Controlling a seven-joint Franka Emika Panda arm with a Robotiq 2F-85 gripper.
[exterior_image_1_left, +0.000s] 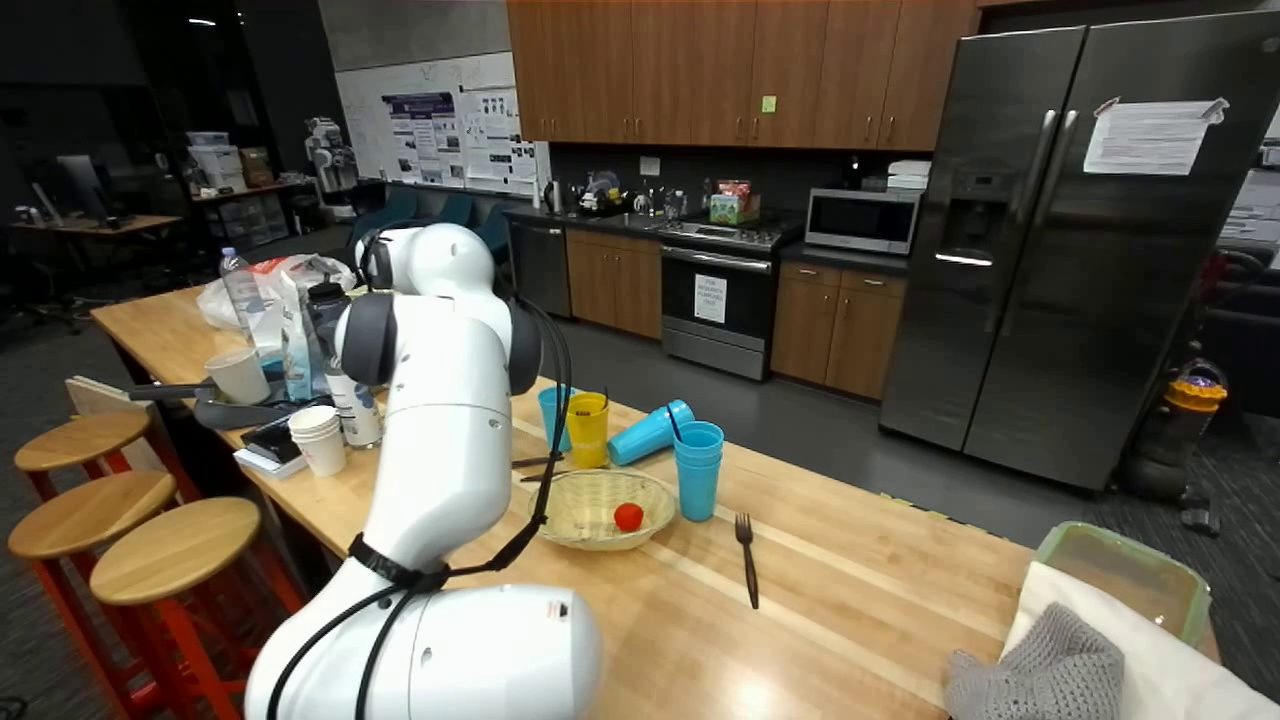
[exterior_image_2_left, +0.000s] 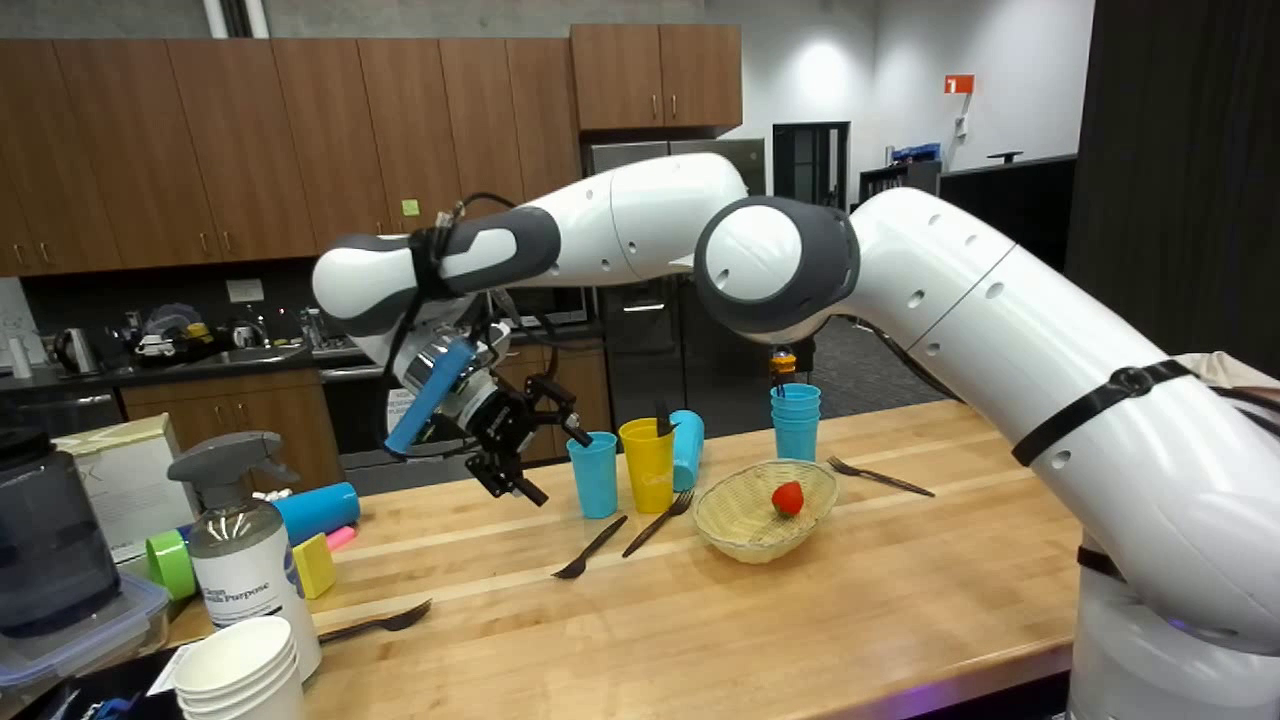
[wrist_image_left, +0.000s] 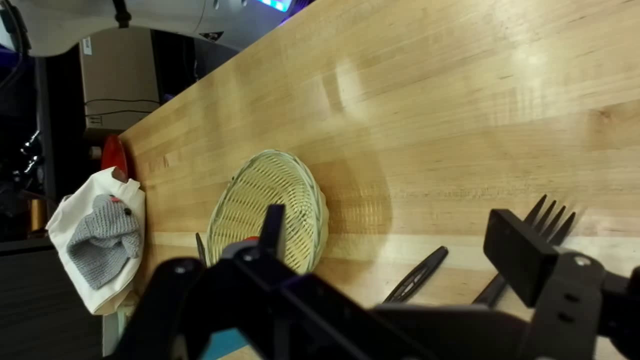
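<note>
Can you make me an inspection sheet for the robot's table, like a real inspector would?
Surface: wooden tabletop with shiny light reflections.
Job's things: upright blue cup and dark fork, both near the tool.
Clutter: woven basket with a red item inside, spray bottle, stacked white cups, tipped blue cup.
Tool: open, above the tabletop; held: nothing seen.
Cables: black cables strapped to the robot arm, partly bowing out loosely.
Surroundings: fridge, stove, microwave, wooden stools.

"Purpose" stands on the spray bottle (exterior_image_2_left: 248, 575); lettering starting "Go" on the yellow cup (exterior_image_2_left: 648, 468); apparently "PURPOSES ONLY" on the oven (exterior_image_1_left: 748, 305) door's paper (exterior_image_1_left: 711, 298).
</note>
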